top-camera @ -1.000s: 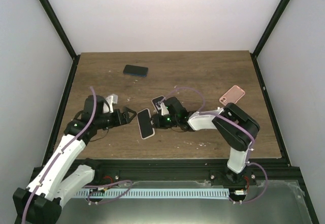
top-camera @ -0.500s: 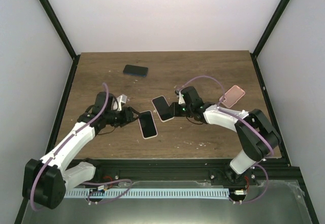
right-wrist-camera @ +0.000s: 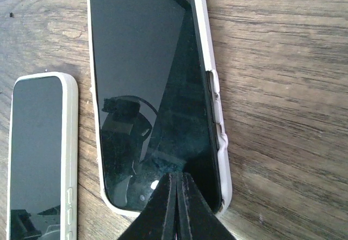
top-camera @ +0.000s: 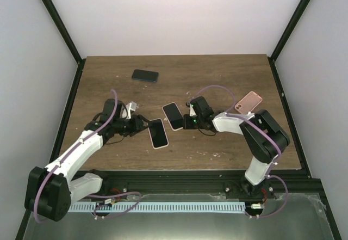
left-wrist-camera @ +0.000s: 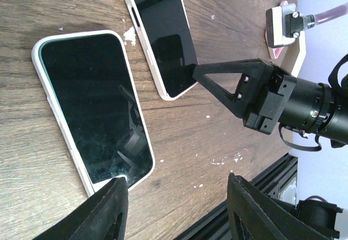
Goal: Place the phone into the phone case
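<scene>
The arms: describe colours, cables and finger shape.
The left arm and right arm have white links, black joints and a lilac cable looping alongside. The right gripper has black, triangular fingers; a green light glows near its wrist.

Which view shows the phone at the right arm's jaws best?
Right wrist: the phone nearly fills the frame, close and sharp. Left wrist shows most of it, at an angle. Top external shows it whole but small.

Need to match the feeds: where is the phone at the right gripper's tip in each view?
Top external: phone, mid-table, upper right of the pair.
Left wrist: top centre, running off the upper edge.
Right wrist: fills the centre.
Shared landmark: the second phone lying beside it.
</scene>
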